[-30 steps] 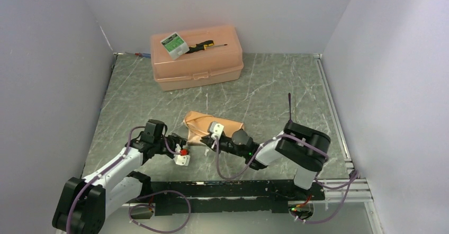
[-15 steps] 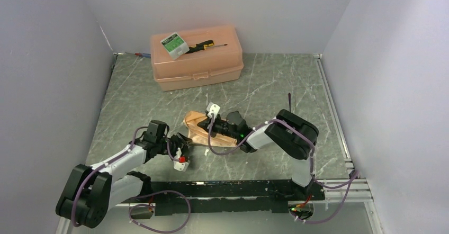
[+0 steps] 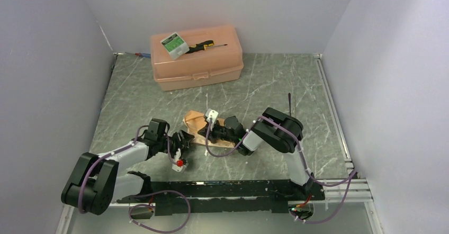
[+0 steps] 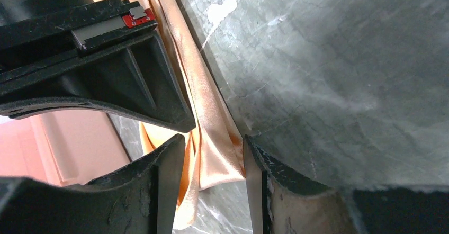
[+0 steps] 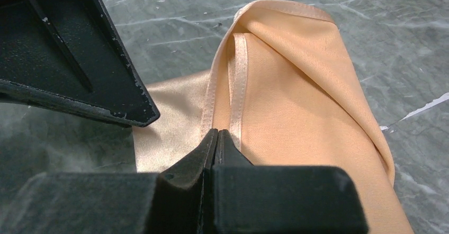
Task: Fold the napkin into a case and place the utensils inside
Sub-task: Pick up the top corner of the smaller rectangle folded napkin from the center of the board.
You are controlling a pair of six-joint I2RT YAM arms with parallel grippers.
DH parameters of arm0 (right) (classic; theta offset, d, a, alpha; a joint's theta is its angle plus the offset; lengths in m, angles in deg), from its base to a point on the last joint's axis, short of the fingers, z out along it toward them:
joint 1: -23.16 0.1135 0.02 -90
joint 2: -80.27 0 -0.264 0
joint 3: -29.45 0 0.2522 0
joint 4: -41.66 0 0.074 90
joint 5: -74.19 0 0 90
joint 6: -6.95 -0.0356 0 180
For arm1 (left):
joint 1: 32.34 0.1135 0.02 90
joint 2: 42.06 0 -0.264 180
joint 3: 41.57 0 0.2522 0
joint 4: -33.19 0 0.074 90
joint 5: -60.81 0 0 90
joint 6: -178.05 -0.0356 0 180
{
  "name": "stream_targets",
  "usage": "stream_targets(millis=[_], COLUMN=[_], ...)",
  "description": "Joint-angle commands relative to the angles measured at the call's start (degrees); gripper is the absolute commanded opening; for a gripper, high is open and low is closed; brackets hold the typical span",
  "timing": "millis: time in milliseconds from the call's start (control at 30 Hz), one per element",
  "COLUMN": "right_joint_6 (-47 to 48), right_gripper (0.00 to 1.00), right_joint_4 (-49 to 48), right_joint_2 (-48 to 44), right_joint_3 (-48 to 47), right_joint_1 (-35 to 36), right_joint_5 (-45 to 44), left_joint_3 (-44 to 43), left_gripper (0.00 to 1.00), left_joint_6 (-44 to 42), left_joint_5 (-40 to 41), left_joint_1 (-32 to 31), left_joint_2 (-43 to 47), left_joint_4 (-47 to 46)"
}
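- The napkin (image 3: 194,123) lies crumpled and partly folded on the surface (image 3: 275,80), near the front and middle, between the two arms.
- It is not a flat case; the folds are loose, and one rounded fold faces the right wrist camera.
- The right hand (image 5: 216,136) is clenched with its tips pressed together right on the napkin's hemmed edge. The hem runs into the tips, so it reads as a pinch on the cloth.
- The left hand (image 4: 212,141) is released, with its jaws about half apart and low to the surface.
- A corner of the napkin sits in the gap between the left hand's fingers (image 4: 169,181). The cloth touches the inner face of one finger but is not clamped.
- The two hands are close together at the napkin's left end, tips nearly facing each other.
- One slim dark utensil (image 3: 289,102) lies on the surface just behind the right arm's elbow, well apart from the napkin. It is too small to tell whether it is a fork or something else.
- A peach plastic box (image 3: 197,64) sits at the back of the surface with its lid shut.
- A screwdriver (image 3: 204,45) and a small white-green pack (image 3: 174,44) rest on the lid.
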Motion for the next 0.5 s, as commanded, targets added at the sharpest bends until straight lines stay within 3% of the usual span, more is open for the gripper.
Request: stream_targets(millis=[0, 467], right_joint_6=[-0.83, -0.14], right_gripper=[0.00, 0.00], right_joint_4=[-1.31, -3.69], right_joint_2=[2.90, 3.76], right_joint_3=[0.37, 3.75], right_joint_1=[-0.66, -1.62], right_joint_5=[-1.47, -1.08], left_joint_3=[1.05, -2.55], left_gripper=[0.51, 0.48], left_joint_6=[-5.78, -10.35], left_joint_5=[4.06, 10.37], left_joint_1=[0.84, 0.84], left_joint_2=[-4.04, -10.46], left_joint_4=[6.21, 1.17])
